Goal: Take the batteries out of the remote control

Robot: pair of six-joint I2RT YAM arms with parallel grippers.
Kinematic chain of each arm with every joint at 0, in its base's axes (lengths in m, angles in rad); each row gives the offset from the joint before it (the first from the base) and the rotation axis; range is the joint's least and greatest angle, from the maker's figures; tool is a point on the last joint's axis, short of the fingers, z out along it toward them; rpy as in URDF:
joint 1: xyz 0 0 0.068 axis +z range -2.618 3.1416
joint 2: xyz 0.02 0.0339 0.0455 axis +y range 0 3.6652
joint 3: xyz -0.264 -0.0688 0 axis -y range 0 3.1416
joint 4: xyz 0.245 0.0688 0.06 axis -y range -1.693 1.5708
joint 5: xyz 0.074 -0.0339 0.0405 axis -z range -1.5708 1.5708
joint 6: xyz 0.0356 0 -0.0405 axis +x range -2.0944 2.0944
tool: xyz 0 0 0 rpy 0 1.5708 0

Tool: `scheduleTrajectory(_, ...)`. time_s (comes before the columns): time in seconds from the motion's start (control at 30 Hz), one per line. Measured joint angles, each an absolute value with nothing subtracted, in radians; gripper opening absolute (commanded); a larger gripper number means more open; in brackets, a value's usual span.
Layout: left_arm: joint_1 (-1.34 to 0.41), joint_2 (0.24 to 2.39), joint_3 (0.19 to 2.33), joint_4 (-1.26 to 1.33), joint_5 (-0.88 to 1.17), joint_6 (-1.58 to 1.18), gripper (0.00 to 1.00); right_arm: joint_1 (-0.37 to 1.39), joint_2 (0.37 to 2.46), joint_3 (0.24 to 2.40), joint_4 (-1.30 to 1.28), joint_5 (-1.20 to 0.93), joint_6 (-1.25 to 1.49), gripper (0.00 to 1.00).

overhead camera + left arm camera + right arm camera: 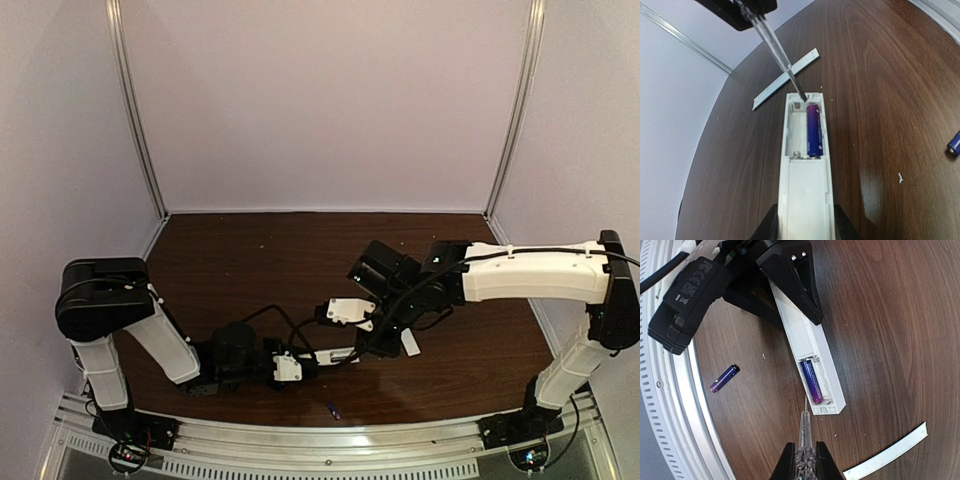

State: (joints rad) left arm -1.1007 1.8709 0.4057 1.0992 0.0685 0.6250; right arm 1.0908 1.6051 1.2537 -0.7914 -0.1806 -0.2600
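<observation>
The white remote control (805,190) lies on the table with its battery bay open, and my left gripper (805,226) is shut on its near end. One blue-purple battery (814,131) sits in the bay's right slot; the left slot is empty. Another battery (724,378) lies loose on the wood by the near rail. My right gripper (804,460) is shut on a clear-handled screwdriver (804,437), whose tip rests at the bay's far end beside the seated battery (811,381). From above, both grippers (312,360) (372,335) meet at the remote (338,355).
The flat white cover strip (785,80) lies on the wood just beyond the remote. A metal rail (320,445) runs along the table's near edge, close to the loose battery (332,409). Pale walls enclose the table on three sides.
</observation>
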Motion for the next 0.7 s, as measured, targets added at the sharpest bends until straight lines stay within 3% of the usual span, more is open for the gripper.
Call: scheduleTrajectory(0.7, -1.101, 1.873, 0.405, 1.098, 0.084, 0.630, 0.00, 1.079, 1.672, 1.277, -0.792, -0.148, -0.294, 0.00)
